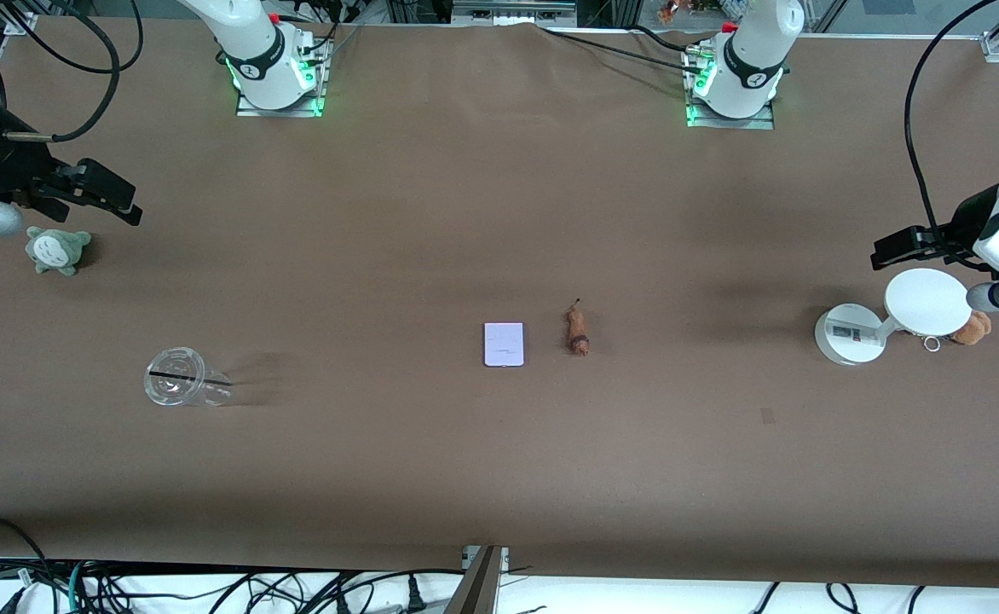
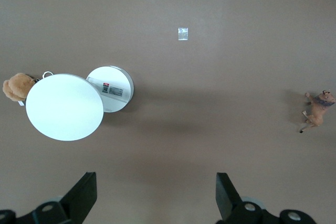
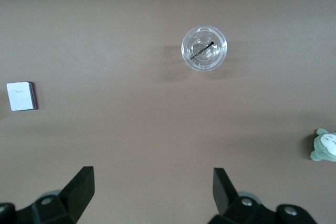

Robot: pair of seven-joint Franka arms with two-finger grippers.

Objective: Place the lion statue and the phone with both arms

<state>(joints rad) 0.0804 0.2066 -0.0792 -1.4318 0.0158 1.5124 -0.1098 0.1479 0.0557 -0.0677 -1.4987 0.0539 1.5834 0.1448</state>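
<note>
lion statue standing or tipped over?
Standing. The lion statue stands upright on the table beside the phone; in the left wrist view its legs reach down to the table.

The phone (image 1: 504,344) lay flat near the middle of the table, a small pale lavender-white rectangle with rounded corners; the lion statue (image 1: 579,329), a tiny reddish-brown figurine, stood upright just beside it toward the left arm's end, darker mane end nearer the front camera, thin tail farther.
</note>
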